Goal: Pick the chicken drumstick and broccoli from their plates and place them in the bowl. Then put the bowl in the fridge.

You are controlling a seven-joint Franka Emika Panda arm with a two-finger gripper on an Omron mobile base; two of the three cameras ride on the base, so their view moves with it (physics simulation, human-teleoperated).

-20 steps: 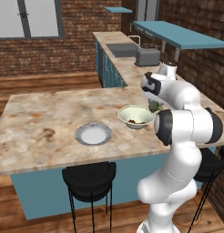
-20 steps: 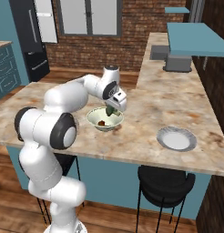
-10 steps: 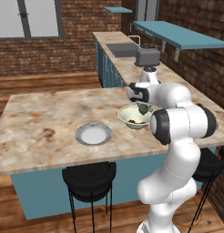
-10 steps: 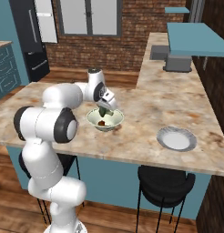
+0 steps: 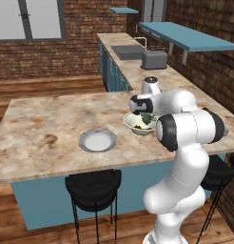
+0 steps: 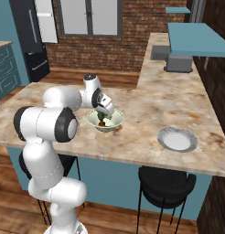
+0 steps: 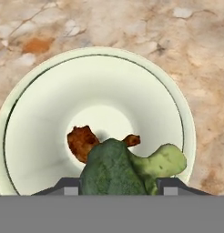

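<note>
Hovering just above the bowl [image 7: 98, 123] at mid-frame in the hand view, with the end effector [image 7: 117, 185] at the bottom edge and the broccoli [image 7: 127, 168] sitting right between its two dark tips. Impossible to tell whether the tips pinch the floret or merely flank it; jaws neither wide nor closed, at a middling spread that would fit a floret of that width. Stem pointing toward the lower right of the frame, head toward the lower middle. Behind it, on the bowl floor, the drumstick [image 7: 83, 142], reddish-brown, partly hidden by the floret but with a gap between them. Judged from that: drumstick delivered, broccoli at or near the point of release, bowl not yet carried to the fridge [image 6: 33, 43], which stands dark at the upper left of the right base view.

Bowl [image 5: 140, 123] at centre right of the left base view, on the counter [image 5: 47, 124]; an empty plate [image 5: 97, 141] well apart toward lower centre. In the right base view, bowl [image 6: 105, 120] at centre and plate [image 6: 177, 139] at right.

Arm folded tightly: upper links rising from the base, elbow doubled back, forearm reaching across the counter edge, wrist tipped so the end effector [image 6: 105, 109] points down into the bowl. Close, low pose, presumably so the floret lands inside the rim.
</note>
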